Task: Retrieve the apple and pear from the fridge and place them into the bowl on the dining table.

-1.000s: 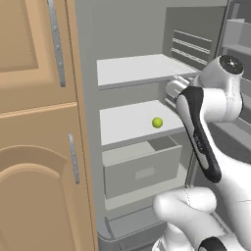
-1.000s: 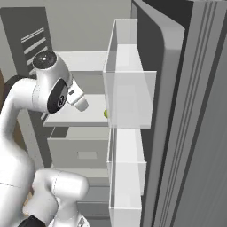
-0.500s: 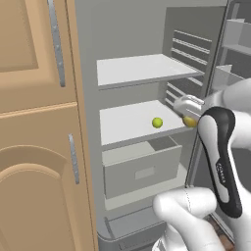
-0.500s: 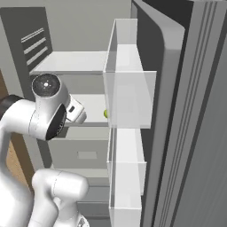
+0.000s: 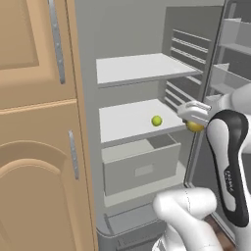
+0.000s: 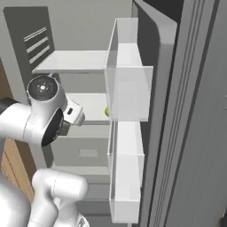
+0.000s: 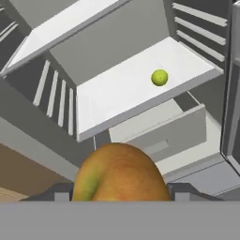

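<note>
— Where's the fruit?
— The jaws of the white two-finger gripper (image 5: pixel 195 123) clamp a yellow-orange rounded fruit (image 7: pixel 121 172) just outside the tall grey fridge (image 5: pixel 132 98).
— And the other?
— A small yellow-green round fruit (image 5: pixel 156 120) sits on the white middle shelf (image 5: pixel 127 122), above the half-open grey drawer (image 5: pixel 142 166).
</note>
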